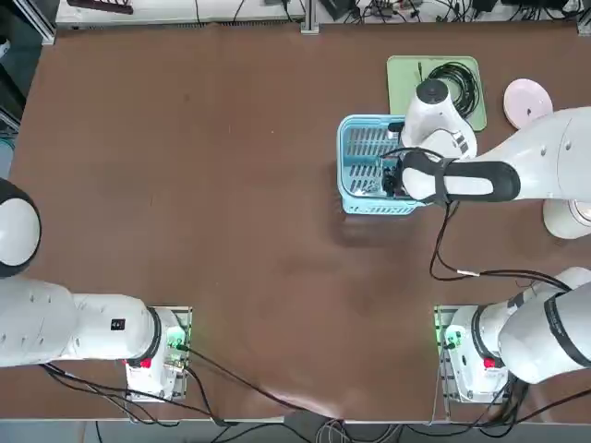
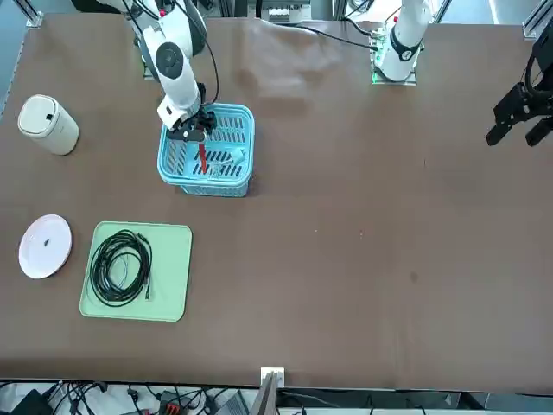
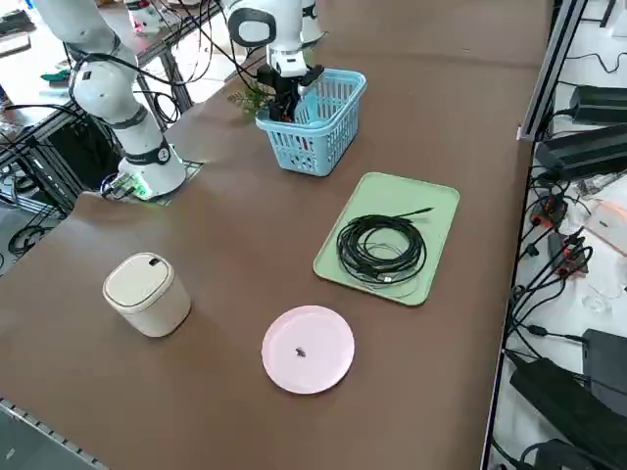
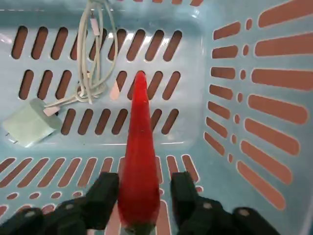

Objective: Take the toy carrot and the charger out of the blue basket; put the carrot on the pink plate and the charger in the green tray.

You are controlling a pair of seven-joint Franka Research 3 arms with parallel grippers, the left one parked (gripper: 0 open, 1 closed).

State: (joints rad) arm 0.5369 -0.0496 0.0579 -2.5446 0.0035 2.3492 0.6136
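Observation:
The blue basket stands right of the table's middle. Inside it, the toy carrot stands tip-down, a slim red-orange stick. My right gripper reaches down into the basket and straddles the carrot's thick end. One finger touches the carrot, and a narrow gap shows at the other. The whitish charger lies on the basket floor beside the carrot with a pale cord attached. The pink plate and green tray lie beyond the basket.
A coiled black cable fills much of the green tray. A cream lidded canister stands near the table's right edge, close to the plate. Broad bare brown tabletop stretches to the left.

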